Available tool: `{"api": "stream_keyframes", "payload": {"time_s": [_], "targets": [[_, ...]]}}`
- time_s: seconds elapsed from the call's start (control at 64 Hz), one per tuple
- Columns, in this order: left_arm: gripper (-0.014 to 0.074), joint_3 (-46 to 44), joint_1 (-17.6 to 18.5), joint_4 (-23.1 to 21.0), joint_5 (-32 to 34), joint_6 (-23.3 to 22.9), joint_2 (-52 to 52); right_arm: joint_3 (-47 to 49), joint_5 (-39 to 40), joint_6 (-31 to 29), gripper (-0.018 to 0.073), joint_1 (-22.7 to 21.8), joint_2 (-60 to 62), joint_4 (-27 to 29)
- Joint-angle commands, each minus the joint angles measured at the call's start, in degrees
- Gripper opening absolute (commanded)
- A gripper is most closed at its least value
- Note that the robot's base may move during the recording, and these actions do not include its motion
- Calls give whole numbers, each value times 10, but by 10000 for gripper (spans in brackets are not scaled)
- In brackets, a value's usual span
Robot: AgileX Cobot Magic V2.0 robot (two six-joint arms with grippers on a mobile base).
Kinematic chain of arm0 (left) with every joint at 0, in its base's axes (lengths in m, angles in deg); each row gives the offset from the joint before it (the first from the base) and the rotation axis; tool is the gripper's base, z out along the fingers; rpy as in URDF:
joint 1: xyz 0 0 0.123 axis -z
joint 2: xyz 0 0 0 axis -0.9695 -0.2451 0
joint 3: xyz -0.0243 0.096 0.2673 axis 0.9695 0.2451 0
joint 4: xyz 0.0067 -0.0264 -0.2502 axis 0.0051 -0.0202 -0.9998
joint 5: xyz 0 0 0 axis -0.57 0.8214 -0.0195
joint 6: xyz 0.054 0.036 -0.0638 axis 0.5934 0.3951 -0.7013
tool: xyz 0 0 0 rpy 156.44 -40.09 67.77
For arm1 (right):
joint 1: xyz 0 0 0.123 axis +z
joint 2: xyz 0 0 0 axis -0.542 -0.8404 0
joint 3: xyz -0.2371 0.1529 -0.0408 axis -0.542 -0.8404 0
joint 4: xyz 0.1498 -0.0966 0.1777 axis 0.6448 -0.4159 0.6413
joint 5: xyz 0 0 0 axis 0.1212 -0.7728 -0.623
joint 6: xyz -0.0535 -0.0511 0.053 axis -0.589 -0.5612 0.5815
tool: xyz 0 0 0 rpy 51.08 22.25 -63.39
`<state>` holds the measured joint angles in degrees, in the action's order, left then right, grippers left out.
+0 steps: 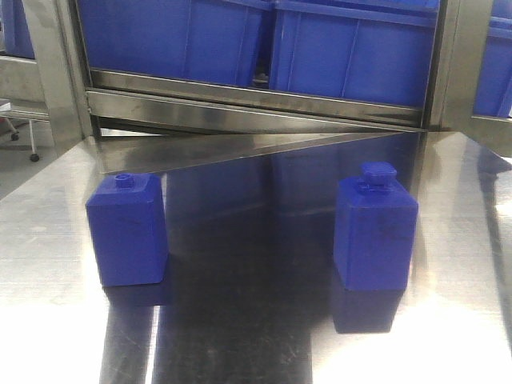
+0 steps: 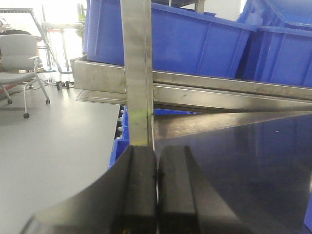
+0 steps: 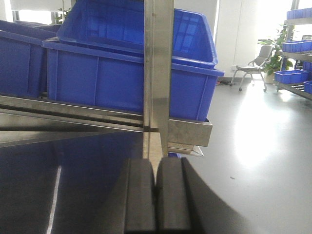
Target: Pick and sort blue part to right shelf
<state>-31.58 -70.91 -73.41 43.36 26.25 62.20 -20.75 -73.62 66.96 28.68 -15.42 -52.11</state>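
Note:
The blue part [image 1: 376, 234] stands upright on the steel table [image 1: 248, 336], right of centre in the front view, with a wide chunky cap on top. A similar blue block [image 1: 128, 230] with a small round knob stands to the left. Neither gripper shows in the front view. In its wrist view my left gripper [image 2: 157, 152] is shut, pads together with nothing between them, over the table's left edge. My right gripper [image 3: 156, 163] is likewise shut and empty, near the table's right edge. Neither touches the blue part.
Behind the table a steel shelf rail [image 1: 256, 100] carries large blue bins [image 1: 352, 48]. Upright steel posts [image 2: 137, 73] [image 3: 158, 63] stand straight ahead of each gripper. Another blue bin [image 1: 494, 60] sits at the far right. Office chairs [image 2: 17, 63] stand on the grey floor.

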Motion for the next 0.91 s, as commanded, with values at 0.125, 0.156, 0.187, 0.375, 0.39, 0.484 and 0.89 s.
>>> {"api": "stream_keyframes", "payload": {"time_s": [0.125, 0.156, 0.187, 0.375, 0.39, 0.484, 0.89], "targets": [[124, 14, 0, -1, 47, -3, 13, 14, 52, 0, 56, -3, 13, -4], [124, 14, 0, -1, 47, -3, 13, 14, 52, 0, 56, -3, 13, -4], [124, 14, 0, -1, 47, -3, 13, 14, 52, 0, 56, -3, 13, -4], [124, 14, 0, -1, 47, -3, 13, 14, 52, 0, 56, -3, 13, -4], [124, 14, 0, -1, 47, -3, 13, 14, 52, 0, 56, -3, 13, -4], [124, 14, 0, -1, 47, -3, 13, 14, 52, 0, 56, -3, 13, -4], [124, 14, 0, -1, 47, -3, 13, 14, 31, 0, 56, 0, 13, -4]]}}
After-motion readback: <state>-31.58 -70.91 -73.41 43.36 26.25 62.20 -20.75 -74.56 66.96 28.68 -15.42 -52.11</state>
